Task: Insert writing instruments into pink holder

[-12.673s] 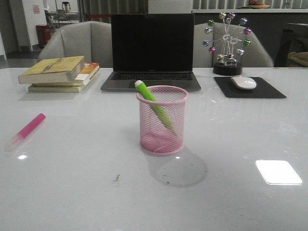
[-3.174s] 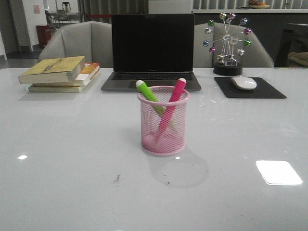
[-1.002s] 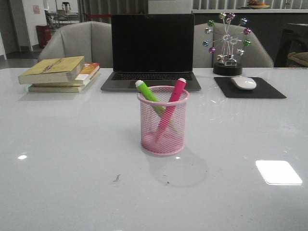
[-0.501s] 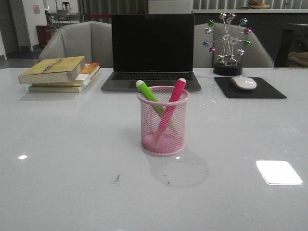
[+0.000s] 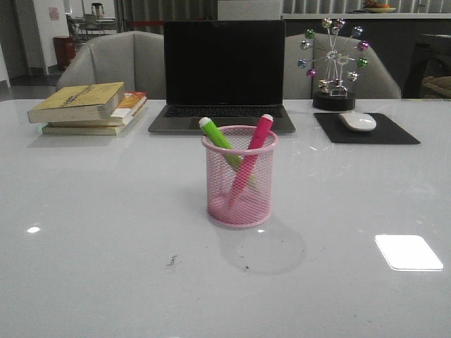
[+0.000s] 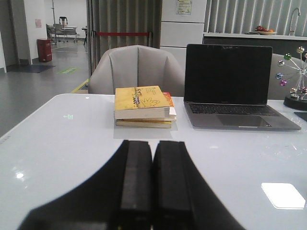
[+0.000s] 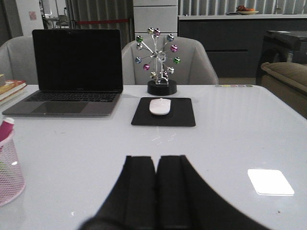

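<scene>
The pink wire-mesh holder (image 5: pixel 239 184) stands upright at the middle of the white table. Inside it lean both markers, crossed: the lime green marker (image 5: pixel 217 136) tilts left, the magenta marker (image 5: pixel 258 134) tilts right, pale caps above the rim. In the right wrist view the holder (image 7: pixel 8 175) shows at the edge with the magenta marker's cap (image 7: pixel 5 127). My left gripper (image 6: pixel 153 143) is shut with nothing in it, well above the table before the books. My right gripper (image 7: pixel 156 159) is likewise shut and empty. Neither arm appears in the front view.
An open dark laptop (image 5: pixel 223 74) sits behind the holder. A stack of books (image 5: pixel 88 107) lies at the back left. At the back right are a black mouse pad (image 5: pixel 365 129) with a white mouse (image 5: pixel 357 120) and a ball ornament (image 5: pixel 333 63).
The magenta marker, lying on the table's left side at first, has stood in the holder beside the green one over the last three seconds. Nothing on the table has moved in the last second.
</scene>
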